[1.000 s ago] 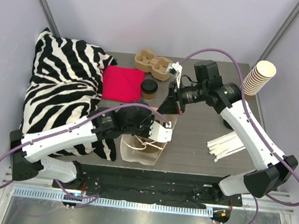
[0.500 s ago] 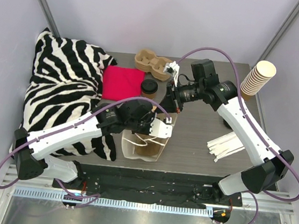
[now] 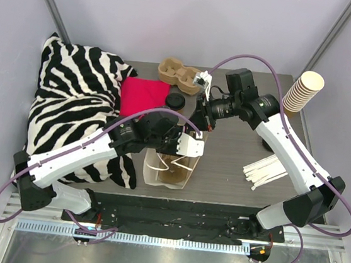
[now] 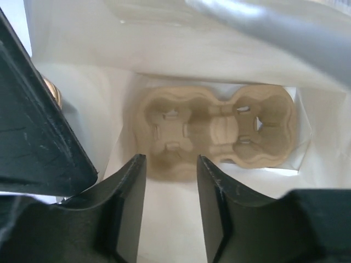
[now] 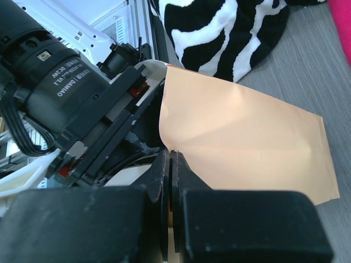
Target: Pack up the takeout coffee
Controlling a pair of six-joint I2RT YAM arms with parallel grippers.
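I see left gripper [image 4: 171, 167] half-open, empty, above paper bag [image 5: 241, 137]; right gripper [image 5: 170, 161] clamped, seemingly on its rim; takeout coffee [image 3: 175, 100] outside.

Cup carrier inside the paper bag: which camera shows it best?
Left wrist: it looks down into the paper bag at nearly the whole carrier. Top external shows just a brown patch in the bag's mouth; right wrist, only a bag wall.

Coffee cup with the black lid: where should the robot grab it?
The coffee cup stands upright and round, so probably grip its paper side just under the lid, coming level from the left, where only the flat pink cloth lies.
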